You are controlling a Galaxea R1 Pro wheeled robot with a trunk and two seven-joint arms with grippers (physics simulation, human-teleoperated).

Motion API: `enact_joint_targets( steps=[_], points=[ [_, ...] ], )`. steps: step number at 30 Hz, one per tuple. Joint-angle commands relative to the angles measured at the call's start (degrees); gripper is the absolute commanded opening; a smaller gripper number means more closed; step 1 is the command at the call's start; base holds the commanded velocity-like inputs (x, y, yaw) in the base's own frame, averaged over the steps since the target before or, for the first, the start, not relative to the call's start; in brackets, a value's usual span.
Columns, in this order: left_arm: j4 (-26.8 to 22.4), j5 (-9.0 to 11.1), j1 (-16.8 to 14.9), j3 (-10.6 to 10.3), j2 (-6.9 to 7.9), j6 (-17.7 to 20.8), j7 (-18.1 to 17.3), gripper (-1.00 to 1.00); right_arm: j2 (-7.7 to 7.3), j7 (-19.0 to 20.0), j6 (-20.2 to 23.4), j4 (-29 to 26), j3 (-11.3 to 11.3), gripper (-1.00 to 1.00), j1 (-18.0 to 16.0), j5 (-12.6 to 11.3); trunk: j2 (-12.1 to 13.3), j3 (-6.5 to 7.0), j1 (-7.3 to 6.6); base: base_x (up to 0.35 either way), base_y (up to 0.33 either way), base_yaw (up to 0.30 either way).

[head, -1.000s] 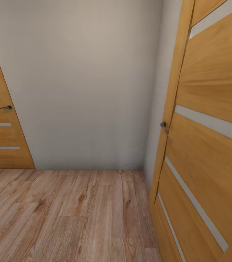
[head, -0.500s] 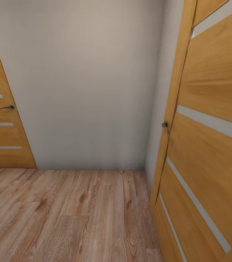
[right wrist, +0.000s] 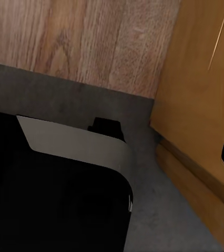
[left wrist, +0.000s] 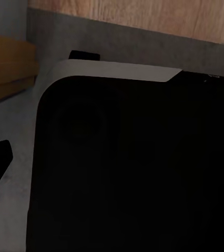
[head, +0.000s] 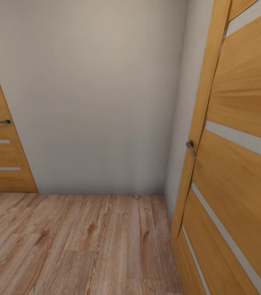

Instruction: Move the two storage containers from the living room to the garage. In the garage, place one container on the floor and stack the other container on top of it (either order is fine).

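Robot in transit thru a hallway. Far left, a closed wooden door [head: 1, 151] w/ frosted strips and lever handle [head: 2, 122]; centre, a plain white wall [head: 97, 94] above light wood plank flooring [head: 77, 246]; near right, a second door [head: 237, 164] standing open, its handle [head: 191, 146] close to the robot's path. Storage containers aren't visible, location unknown. Wrist views show the robot's dark base [left wrist: 133, 168] over grey floor; end effector state can't be told for either arm. Judgement: steer w/ clearance off the right door's edge, turn slowly, keep arms tucked.
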Motion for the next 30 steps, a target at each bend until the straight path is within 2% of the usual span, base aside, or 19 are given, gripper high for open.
enact_joint_targets(
  steps=[1,9,30],
  points=[
    [0.01,0.49,-0.02,0.05,-0.01,-0.15,-0.04,1.0,0.02,-0.16,-0.12,0.01,0.48,1.0,-0.02,-0.5,-0.03,-0.05,0.01,0.057,0.0,0.0],
    [0.0,0.46,-0.02,0.01,0.0,-0.1,-0.08,1.0,0.02,-0.19,-0.05,0.01,0.48,1.0,-0.02,-0.5,-0.03,-0.05,0.01,0.09,0.0,0.0],
    [0.01,0.54,-0.02,0.03,0.02,-0.13,-0.04,1.0,0.01,-0.7,-0.1,0.01,0.48,1.0,-0.02,-0.5,-0.03,-0.05,0.01,0.305,0.0,0.0]
  ],
)
